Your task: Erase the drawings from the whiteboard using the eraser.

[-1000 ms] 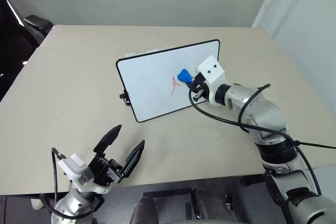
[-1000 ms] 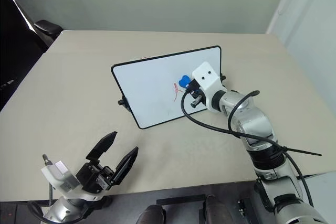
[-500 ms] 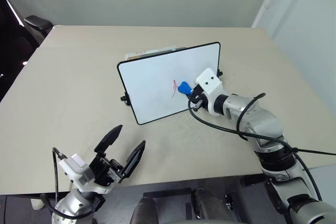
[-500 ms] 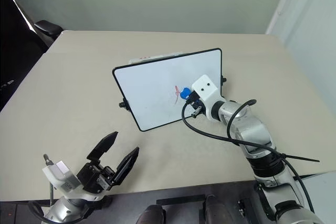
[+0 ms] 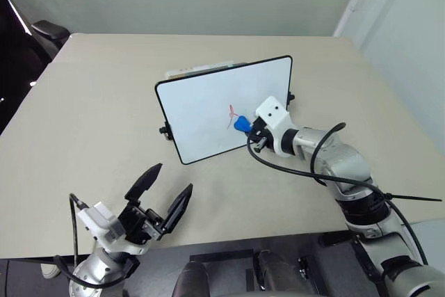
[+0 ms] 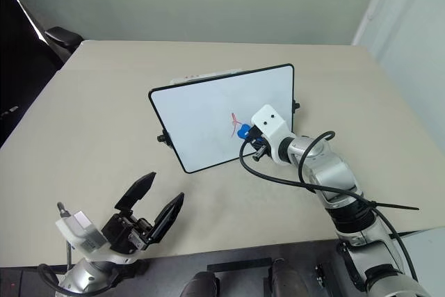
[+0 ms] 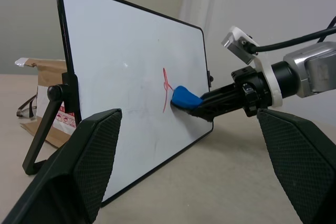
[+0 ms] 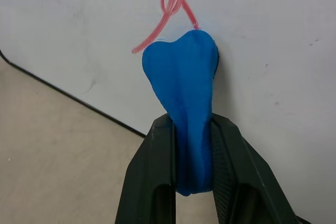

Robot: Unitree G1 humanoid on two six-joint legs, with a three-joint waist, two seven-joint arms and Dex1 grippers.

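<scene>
The left gripper [image 5: 161, 203] hovers over the near edge of the table [image 5: 83, 123], its two black fingers spread wide apart with nothing between them. Ahead of it and off to its right, well apart, the whiteboard [image 5: 201, 109] stands tilted back on its stand, its white face turned toward the robot. Behind the board a small cardboard box [image 7: 50, 106] sits on the table.

Near the middle of the board, toward its right half, the drawings [image 5: 231, 116] show as a thin red looping scribble. Just below that scribble the eraser [image 5: 241, 124] presses against the board face, its blue tip touching the lower end of the red lines.

The right gripper [image 8: 191, 153] is clamped on the eraser, one black finger on each side of the blue block, which sticks out past the fingertips to the board. A black cable [image 5: 299, 175] loops from this gripper's wrist down across the table.
</scene>
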